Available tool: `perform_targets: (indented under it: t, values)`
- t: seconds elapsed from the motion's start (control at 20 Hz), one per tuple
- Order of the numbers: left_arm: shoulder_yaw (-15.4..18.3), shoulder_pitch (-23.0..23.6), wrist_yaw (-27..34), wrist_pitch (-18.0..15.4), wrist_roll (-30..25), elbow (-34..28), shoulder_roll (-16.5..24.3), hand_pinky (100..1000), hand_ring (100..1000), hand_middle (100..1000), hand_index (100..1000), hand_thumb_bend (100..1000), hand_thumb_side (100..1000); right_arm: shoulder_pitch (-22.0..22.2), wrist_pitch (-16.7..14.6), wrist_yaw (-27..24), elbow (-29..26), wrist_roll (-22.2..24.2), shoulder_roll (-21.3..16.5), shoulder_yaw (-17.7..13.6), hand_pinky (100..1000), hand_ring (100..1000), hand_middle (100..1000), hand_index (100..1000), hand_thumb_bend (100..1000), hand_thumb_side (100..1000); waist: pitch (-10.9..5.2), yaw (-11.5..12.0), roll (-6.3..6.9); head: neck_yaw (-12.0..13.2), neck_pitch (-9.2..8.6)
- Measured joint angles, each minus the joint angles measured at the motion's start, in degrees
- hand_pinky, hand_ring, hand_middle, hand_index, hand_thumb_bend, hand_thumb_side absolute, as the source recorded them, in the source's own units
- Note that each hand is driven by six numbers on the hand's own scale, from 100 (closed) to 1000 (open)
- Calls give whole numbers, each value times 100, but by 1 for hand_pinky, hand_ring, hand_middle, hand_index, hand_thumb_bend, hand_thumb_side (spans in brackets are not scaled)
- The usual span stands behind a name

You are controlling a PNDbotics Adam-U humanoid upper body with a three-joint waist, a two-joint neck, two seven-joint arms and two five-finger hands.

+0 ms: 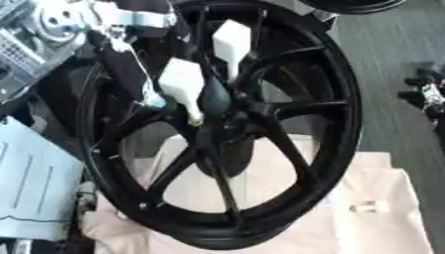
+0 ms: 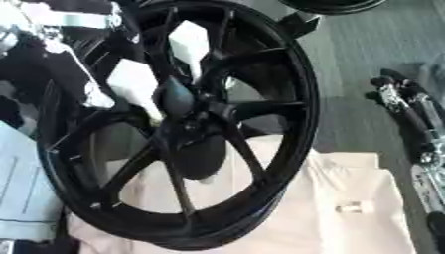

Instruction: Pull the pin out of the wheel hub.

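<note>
The black wheel [image 1: 217, 124] lies flat above the pale cloth [image 1: 382, 218], hub [image 1: 215, 101] facing me. My left hand [image 1: 183, 82] reaches its centre; I cannot tell its grip, nor whether the pin is out.

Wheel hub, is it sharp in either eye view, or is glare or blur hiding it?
Left eye view: the wheel hub is soft and dark, the white pieces beside it washed out. Right eye view: the same blur; the robot's right hand is smeared at the edge.
</note>
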Motion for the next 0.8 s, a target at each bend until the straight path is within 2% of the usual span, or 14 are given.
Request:
perform_targets:
  t: [0.35,0.5,0.6,0.75,0.8]
  values:
    - [1242,672,245,302,340,-517,738,698,658,568,414,422,100,-1,-14,0,-1,-16,-4,-32,914,753,777,887,100,621,14,37,-12,-49,0]
    - [1467,802,333,351,493,-542,936,698,658,568,414,422,100,-1,-19,0,-2,-22,-5,-33,914,753,777,887,100,621,17,36,-18,-50,-1]
    - [1531,832,356,369,553,-540,977,699,663,577,443,381,100,1,-19,0,-3,-26,-5,-38,914,754,778,887,100,621,18,46,-17,-72,-1]
    - [1786,1161,254,520,733,-346,1212,691,665,580,457,365,100,78,-47,0,-4,-116,-9,-156,914,754,778,887,100,620,72,366,-72,-283,-7]
    - [1933,1326,174,604,818,-213,1360,692,670,584,465,365,100,73,-57,0,-11,-146,-8,-179,914,754,778,887,100,619,82,383,-128,-320,-12]
